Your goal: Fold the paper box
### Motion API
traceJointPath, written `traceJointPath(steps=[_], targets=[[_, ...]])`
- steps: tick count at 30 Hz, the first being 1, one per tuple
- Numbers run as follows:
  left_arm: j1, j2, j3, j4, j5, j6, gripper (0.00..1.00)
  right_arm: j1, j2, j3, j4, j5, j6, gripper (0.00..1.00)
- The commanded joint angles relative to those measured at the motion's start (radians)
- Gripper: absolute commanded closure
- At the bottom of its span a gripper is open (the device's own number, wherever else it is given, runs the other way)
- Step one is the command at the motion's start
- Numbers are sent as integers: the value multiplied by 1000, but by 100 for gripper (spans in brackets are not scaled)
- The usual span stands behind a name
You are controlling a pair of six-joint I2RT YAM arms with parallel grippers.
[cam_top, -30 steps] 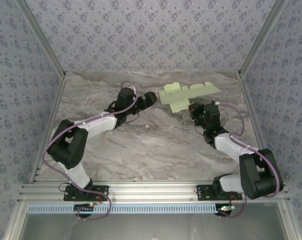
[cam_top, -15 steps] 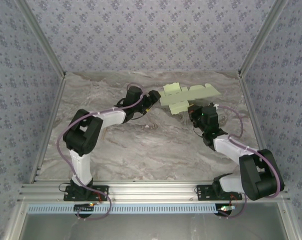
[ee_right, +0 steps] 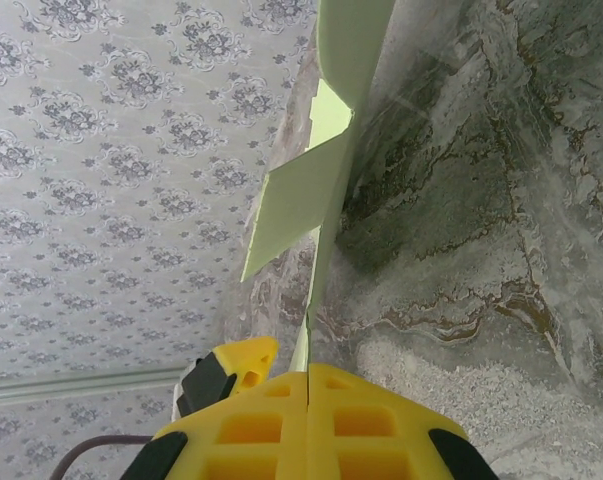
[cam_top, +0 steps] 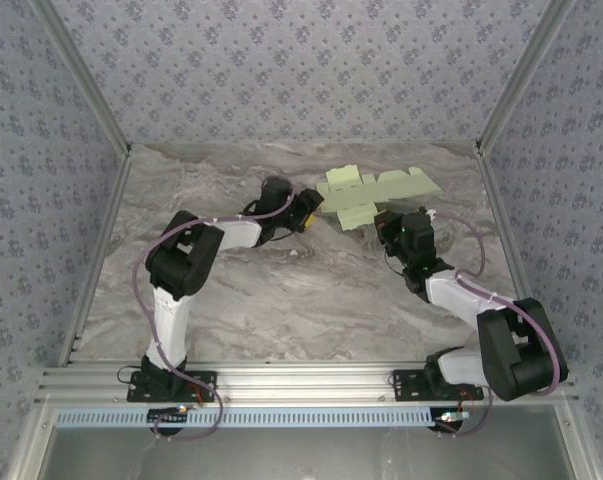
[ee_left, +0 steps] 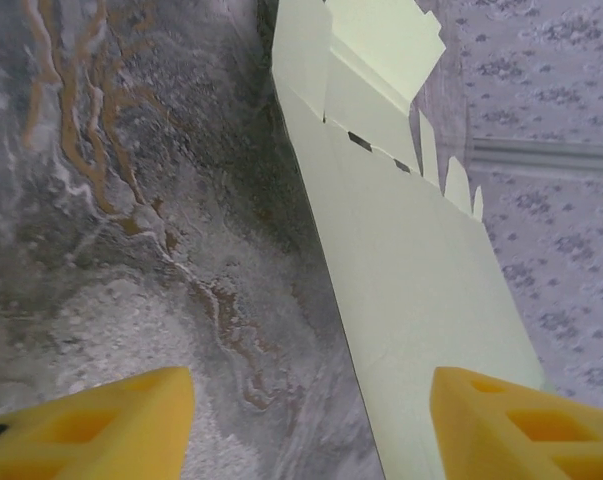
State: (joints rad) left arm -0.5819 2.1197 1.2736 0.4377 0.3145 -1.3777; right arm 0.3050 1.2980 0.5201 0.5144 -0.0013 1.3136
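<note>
The paper box (cam_top: 377, 188) is a flat pale green die-cut sheet with flaps and tabs, lying towards the back right of the marble table and lifted along its near edge. My right gripper (cam_top: 384, 222) is shut on that near edge. In the right wrist view the paper box (ee_right: 299, 203) runs up edge-on from the closed right gripper (ee_right: 308, 385). My left gripper (cam_top: 309, 208) sits at the sheet's left end. In the left wrist view the left gripper (ee_left: 311, 428) is open, with the paper box (ee_left: 421, 300) edge between its yellow fingers.
The grey marble table (cam_top: 281, 290) is walled by patterned panels on three sides. An aluminium rail (cam_top: 301, 380) carrying both arm bases runs along the near edge. One of the left gripper's fingertips (ee_right: 239, 362) shows just left of the right gripper's fingers.
My left arm has stretched to the right, bringing its gripper up to the sheet's left end. The right arm and the sheet have barely moved.
</note>
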Motion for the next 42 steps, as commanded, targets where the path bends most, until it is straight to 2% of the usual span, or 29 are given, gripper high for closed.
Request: traceJointPath(steps=[1, 15, 29, 31, 35, 38, 42], targets=[[-9, 33, 39, 96, 25, -64, 43, 8, 14, -6, 29, 31, 12, 100], [-8, 51, 75, 113, 6, -66, 74, 8, 36, -10, 26, 24, 13, 100], [0, 20, 98, 79, -1, 10, 93, 1, 35, -2, -10, 15, -3, 100], [6, -6, 93, 62, -5, 54, 96, -6, 21, 0, -38, 9, -23, 99], [30, -103, 67, -18, -19, 220, 100, -15, -66, 34, -220, 18, -150, 80], [57, -197, 43, -99, -29, 393, 100, -20, -147, 73, -372, 20, -299, 65], [112, -323, 51, -278, 0, 717, 100, -12, -223, 138, -510, -22, -536, 53]])
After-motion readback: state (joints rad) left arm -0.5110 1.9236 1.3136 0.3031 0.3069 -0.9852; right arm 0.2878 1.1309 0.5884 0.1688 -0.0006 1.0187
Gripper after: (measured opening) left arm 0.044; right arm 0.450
